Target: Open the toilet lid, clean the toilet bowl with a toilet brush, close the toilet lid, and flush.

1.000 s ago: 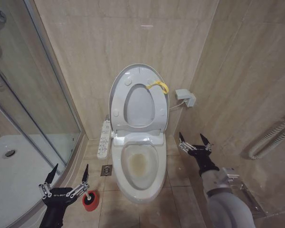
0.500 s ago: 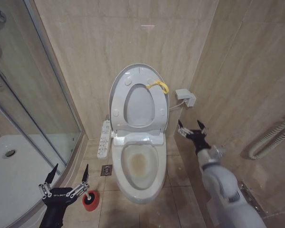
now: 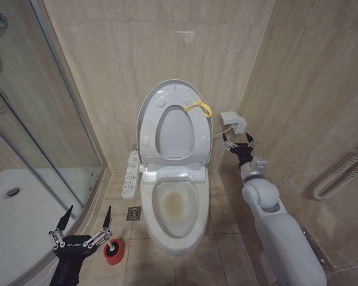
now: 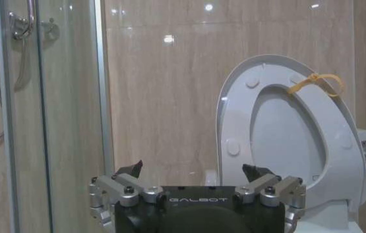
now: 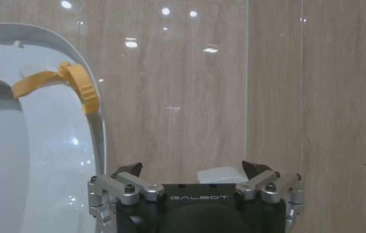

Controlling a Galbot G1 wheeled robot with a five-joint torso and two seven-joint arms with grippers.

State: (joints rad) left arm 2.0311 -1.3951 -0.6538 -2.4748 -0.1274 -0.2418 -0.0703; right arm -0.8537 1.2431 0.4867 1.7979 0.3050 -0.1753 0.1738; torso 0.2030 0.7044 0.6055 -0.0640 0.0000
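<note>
The toilet lid (image 3: 148, 116) stands raised against the wall, with the seat ring up against it and a yellow strap (image 3: 198, 107) at its top edge. Below it lies the open toilet bowl (image 3: 175, 207), stained yellowish-brown inside. The toilet brush's red cup holder (image 3: 113, 251) stands on the floor left of the bowl. My left gripper (image 3: 88, 210) hangs open just above and left of that cup. My right gripper (image 3: 238, 137) is open and empty, held up right of the lid, close under a white wall box (image 3: 233, 122). The left wrist view shows the left gripper (image 4: 192, 167) facing the lid (image 4: 235, 121). In the right wrist view, the right gripper (image 5: 191, 166) faces the tiles beside the strap (image 5: 73, 80).
A long white remote panel (image 3: 130, 173) hangs at the toilet's left side, with a floor drain (image 3: 133, 213) below it. The glass shower screen (image 3: 42, 119) and white shower tray (image 3: 12, 214) close off the left. A tiled wall with a ribbed hose (image 3: 340, 170) bounds the right.
My right arm has risen and reached forward, carrying its open gripper from beside the bowl up to the wall box next to the lid. The left gripper has stayed put.
</note>
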